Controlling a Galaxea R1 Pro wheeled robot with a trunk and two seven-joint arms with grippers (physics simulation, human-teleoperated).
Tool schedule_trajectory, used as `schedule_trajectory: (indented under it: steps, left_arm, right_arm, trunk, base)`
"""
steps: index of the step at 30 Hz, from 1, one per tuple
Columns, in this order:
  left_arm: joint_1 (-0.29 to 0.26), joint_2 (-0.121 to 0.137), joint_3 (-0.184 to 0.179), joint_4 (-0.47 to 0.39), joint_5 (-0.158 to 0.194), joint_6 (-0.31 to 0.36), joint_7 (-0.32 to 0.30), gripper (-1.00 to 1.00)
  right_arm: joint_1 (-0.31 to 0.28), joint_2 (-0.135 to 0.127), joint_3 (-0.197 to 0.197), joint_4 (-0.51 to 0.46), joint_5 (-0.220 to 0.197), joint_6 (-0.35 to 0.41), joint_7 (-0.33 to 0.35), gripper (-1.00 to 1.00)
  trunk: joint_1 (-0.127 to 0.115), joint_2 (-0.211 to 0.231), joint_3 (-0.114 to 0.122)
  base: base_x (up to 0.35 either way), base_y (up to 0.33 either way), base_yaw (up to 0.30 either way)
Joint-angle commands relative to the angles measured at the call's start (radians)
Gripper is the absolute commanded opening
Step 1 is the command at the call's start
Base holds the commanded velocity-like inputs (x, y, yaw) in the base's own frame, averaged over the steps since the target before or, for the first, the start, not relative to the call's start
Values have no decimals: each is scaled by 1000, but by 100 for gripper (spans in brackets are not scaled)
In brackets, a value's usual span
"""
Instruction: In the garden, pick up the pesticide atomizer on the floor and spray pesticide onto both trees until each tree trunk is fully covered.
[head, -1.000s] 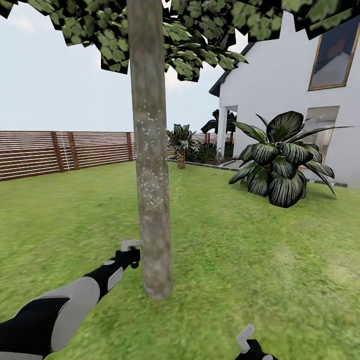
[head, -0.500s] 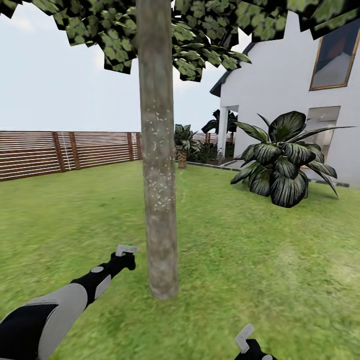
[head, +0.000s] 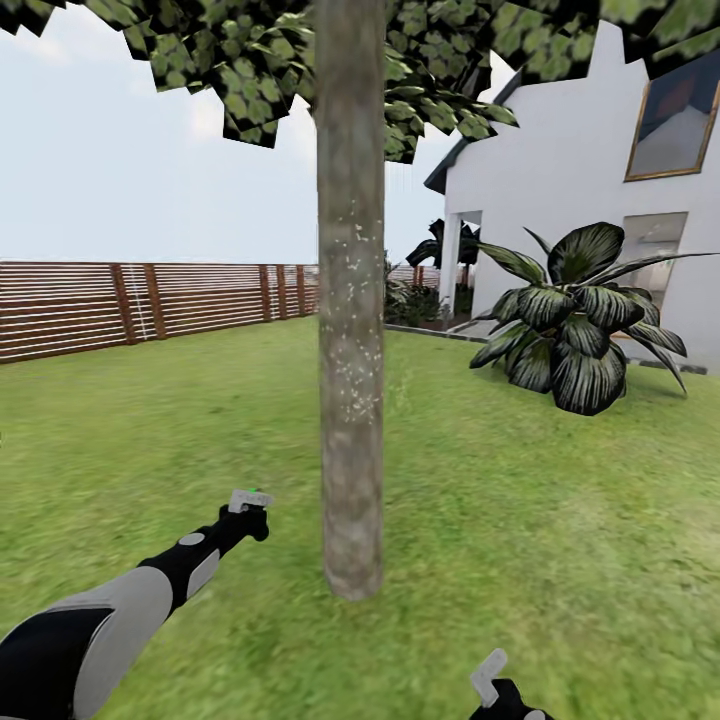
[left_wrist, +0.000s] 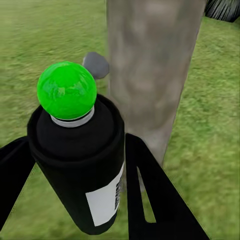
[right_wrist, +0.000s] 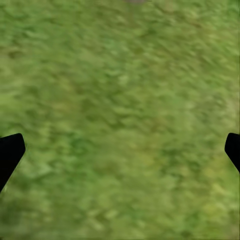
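- Lawn (head: 560, 520) runs green across the garden, backed by a brown slatted fence (head: 150, 305) on the left and a white house (head: 560, 180) on the right.
- Tree trunk (head: 351, 330) stands upright mid-view: straight, mottled grey-brown, with small pale specks on its middle stretch. Blotchy green canopy (head: 250, 70) overhead.
- Broad-leaved dark shrub (head: 575, 320) grows near the house wall, well apart from the trunk.
- Left arm reaches forward over the grass from the lower left; left gripper (head: 247, 517) sits just beside the trunk's base, on its left, not touching it.
- Left gripper is clamped on the pesticide atomizer (left_wrist: 80, 165): in the left wrist view, a dark can body with a white label and a bright green ball on top, a black finger pressed against each side.
- In the head view the atomizer shows only as a green dot above the gripper.
- Trunk rises close behind the atomizer in the left wrist view; a small grey rounded part of the atomizer sticks out behind the green ball.
- Right gripper (right_wrist: 120, 150) hangs over bare grass, fingers spread wide, nothing between them.
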Motion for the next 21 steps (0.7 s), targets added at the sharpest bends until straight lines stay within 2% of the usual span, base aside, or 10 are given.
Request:
schedule_trajectory:
  steps: [1, 21]
  left_arm:
    - [0, 0, 1, 0, 0, 0, 1, -100]
    - [0, 0, 1, 0, 1, 1, 0, -100]
  right_arm:
    - [0, 0, 0, 0, 0, 0, 0, 100]
    - [2, 1, 0, 0, 0, 0, 0, 100]
  trunk:
    - [0, 0, 0]
    - [0, 0, 0]
  base:
    - [77, 345, 0]
    - [109, 350, 0]
